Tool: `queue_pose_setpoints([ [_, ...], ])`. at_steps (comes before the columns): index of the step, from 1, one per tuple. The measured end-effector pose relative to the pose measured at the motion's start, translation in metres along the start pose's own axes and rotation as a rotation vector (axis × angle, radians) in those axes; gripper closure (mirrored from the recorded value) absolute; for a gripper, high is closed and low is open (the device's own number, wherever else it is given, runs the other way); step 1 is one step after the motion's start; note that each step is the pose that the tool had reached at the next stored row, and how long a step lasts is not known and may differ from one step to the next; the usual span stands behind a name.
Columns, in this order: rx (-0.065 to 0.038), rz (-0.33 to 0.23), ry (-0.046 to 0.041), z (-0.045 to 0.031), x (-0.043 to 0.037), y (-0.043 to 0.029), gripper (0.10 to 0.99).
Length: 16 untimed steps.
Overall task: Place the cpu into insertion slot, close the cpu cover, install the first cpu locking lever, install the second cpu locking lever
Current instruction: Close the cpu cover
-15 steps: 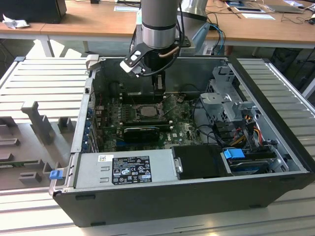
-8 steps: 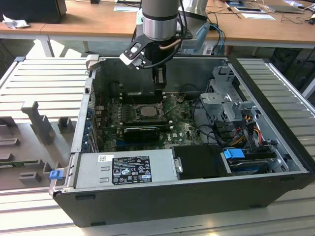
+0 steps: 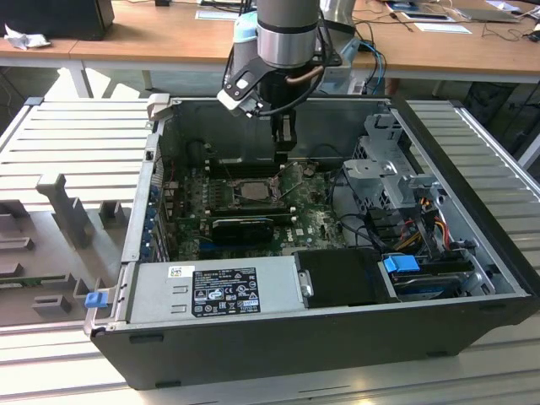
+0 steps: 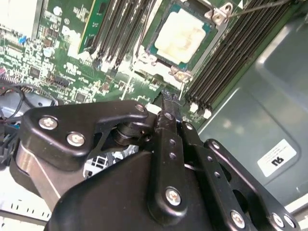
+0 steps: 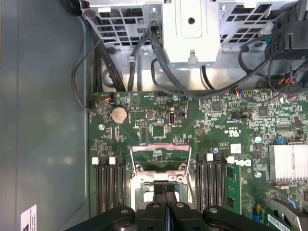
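Observation:
The cpu (image 4: 182, 32), a pale silvery square chip, lies in the insertion slot (image 4: 150, 58) on the green board. In the first wrist view the cpu cover (image 5: 159, 147), a thin silvery frame with a cut-out centre, lies swung back off the insertion slot (image 5: 159, 179). My gripper (image 4: 169, 97) hangs just above the slot's edge on the cover's side, with its black fingers pressed together and nothing between them. In the exterior view the gripper (image 3: 284, 152) points down inside the open computer case, right above the insertion slot (image 3: 250, 192). A thin lever wire (image 4: 262, 6) runs past the slot's corner.
Long black memory slots (image 5: 109, 185) flank the socket on both sides. A black card (image 3: 243, 226) lies on the board, with a power supply (image 3: 215, 291) along the case's lower edge. A metal drive cage (image 3: 392, 173) and cables (image 3: 413, 224) fill the exterior view's right. A heat sink (image 5: 288, 161) stands nearby.

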State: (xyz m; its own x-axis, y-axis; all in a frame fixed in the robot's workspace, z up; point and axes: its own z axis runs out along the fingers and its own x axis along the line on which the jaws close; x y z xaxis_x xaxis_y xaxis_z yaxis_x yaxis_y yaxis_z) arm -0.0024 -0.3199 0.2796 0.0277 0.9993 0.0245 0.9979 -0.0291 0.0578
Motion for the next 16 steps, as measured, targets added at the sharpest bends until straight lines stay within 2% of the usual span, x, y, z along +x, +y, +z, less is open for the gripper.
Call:
queue_pose_setpoints([
  [5,0.0,0.0,-0.0001,-0.0093,0.0003,0.0017,0.98],
  [9,0.0,0.0,0.0002,-0.0094,0.0005,0.0079,0.98],
  [16,0.001,0.0,-0.0001,-0.0086,0.001,0.0244,0.98],
])
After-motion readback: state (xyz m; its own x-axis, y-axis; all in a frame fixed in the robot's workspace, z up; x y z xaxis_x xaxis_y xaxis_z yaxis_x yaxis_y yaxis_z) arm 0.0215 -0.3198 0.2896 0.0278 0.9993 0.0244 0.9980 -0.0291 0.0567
